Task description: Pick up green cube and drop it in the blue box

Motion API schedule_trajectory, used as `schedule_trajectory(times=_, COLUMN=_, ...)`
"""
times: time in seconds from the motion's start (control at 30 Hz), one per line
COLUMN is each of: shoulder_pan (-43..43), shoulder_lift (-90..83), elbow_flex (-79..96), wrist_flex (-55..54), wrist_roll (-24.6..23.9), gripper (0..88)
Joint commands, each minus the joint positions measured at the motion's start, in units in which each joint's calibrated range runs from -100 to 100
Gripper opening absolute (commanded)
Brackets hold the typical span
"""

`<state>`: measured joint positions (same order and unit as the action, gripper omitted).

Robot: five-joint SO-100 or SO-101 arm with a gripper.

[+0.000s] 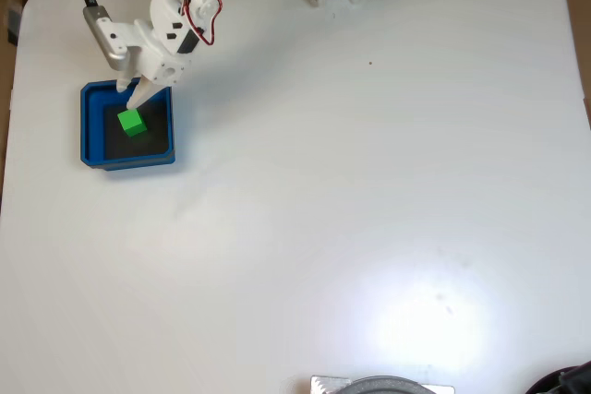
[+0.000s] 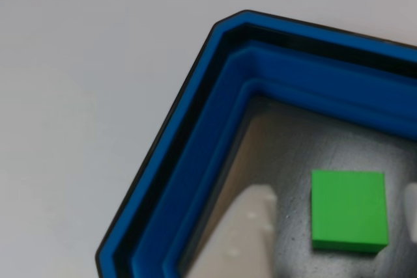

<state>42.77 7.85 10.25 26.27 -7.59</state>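
Green cube (image 1: 132,123) rests on dark floor of blue box (image 1: 91,126), far left on white counter (image 1: 369,182). Gripper (image 1: 138,99) above it, fingers parted, cube unheld.

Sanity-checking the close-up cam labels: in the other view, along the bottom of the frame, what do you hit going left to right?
White table → stepped wall of the blue box → white fingertip over the dark floor → green cube → sliver of the second fingertip at the right edge.
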Motion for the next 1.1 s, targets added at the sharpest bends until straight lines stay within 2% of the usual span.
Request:
schedule_trajectory(times=0.0, shoulder_pan=0.4, shoulder_lift=-0.8, elbow_flex=-3.3, wrist_flex=-1.2, wrist_roll=0.0, gripper=16.6)
schedule_trajectory(times=0.47, shoulder_pan=0.7, shoulder_lift=-3.1, elbow_flex=-1.7, wrist_flex=-0.7, wrist_roll=0.3, gripper=16.5)
schedule_trajectory(times=1.07, shoulder_pan=0.0, shoulder_lift=-43.6, elbow_flex=36.4, wrist_flex=-0.7, wrist_roll=0.1, gripper=16.5)
